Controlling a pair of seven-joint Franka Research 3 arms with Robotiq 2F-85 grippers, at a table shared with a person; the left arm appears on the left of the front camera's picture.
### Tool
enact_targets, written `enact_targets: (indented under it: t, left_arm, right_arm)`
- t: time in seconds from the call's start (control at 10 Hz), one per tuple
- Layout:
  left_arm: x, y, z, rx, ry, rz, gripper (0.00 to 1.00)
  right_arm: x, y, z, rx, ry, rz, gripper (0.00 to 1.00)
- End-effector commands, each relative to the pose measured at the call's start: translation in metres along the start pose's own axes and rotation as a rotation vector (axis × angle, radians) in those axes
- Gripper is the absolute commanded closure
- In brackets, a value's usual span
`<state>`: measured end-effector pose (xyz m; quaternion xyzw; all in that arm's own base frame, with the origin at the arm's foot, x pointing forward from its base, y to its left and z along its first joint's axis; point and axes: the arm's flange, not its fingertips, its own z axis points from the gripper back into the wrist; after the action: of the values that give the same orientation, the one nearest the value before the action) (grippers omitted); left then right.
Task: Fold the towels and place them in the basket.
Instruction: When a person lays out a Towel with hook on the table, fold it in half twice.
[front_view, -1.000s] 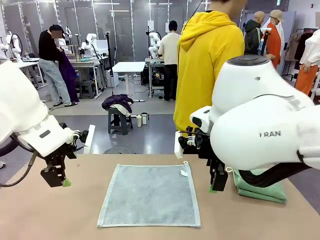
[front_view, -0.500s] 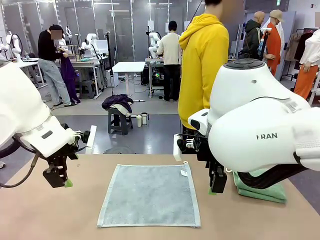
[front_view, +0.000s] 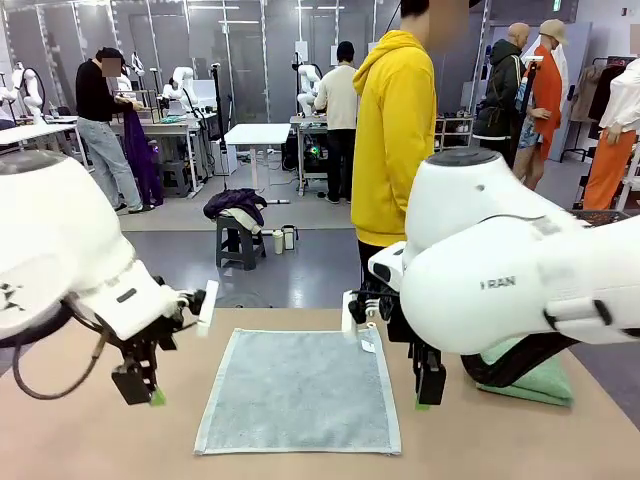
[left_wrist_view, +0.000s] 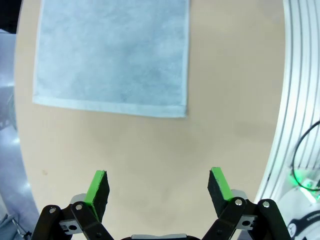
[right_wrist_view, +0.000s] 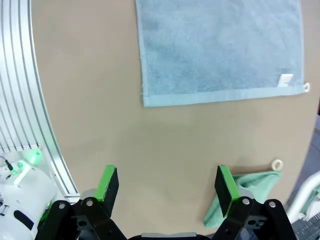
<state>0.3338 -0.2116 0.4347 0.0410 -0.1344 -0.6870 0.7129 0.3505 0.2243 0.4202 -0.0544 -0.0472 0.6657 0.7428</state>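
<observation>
A pale grey-blue towel (front_view: 300, 390) lies spread flat in the middle of the table, with a white label near its far right corner. A mint green towel (front_view: 542, 383) sits folded at the right, partly behind my right arm. My left gripper (front_view: 140, 388) hangs open just left of the flat towel's near left corner. My right gripper (front_view: 430, 386) hangs open just right of that towel, between the two towels. In the left wrist view the grey-blue towel (left_wrist_view: 112, 55) lies ahead of my open left gripper (left_wrist_view: 159, 189). In the right wrist view the grey-blue towel (right_wrist_view: 220, 47) lies ahead and the green towel (right_wrist_view: 247, 192) sits beside one finger of my open right gripper (right_wrist_view: 167, 187). The basket is out of view.
A person in a yellow hoodie (front_view: 395, 140) stands at the far side of the table. The table's near edge has a ribbed aluminium rail (left_wrist_view: 300, 90). Bare tan tabletop (front_view: 90, 440) surrounds the flat towel.
My left gripper has moved right and down, closer to the flat towel's left edge. My right gripper has come down slightly. The person in yellow has stepped left.
</observation>
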Motion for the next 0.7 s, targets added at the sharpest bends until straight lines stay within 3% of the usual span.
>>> enact_targets:
  t: [0.0, 0.2, 0.6]
  left_arm:
    - [0.007, 0.002, -0.016, -0.026, -0.043, 0.012, 0.00]
    - [0.014, 0.005, -0.049, -0.073, -0.055, 0.021, 0.00]
    - [0.014, 0.007, -0.073, -0.076, -0.047, 0.033, 0.00]
  right_arm:
    - [0.014, -0.010, -0.019, 0.058, -0.013, -0.006, 0.03]
    - [0.021, -0.009, -0.043, 0.087, -0.015, -0.005, 0.03]
    - [0.021, -0.008, -0.074, 0.145, -0.033, -0.007, 0.03]
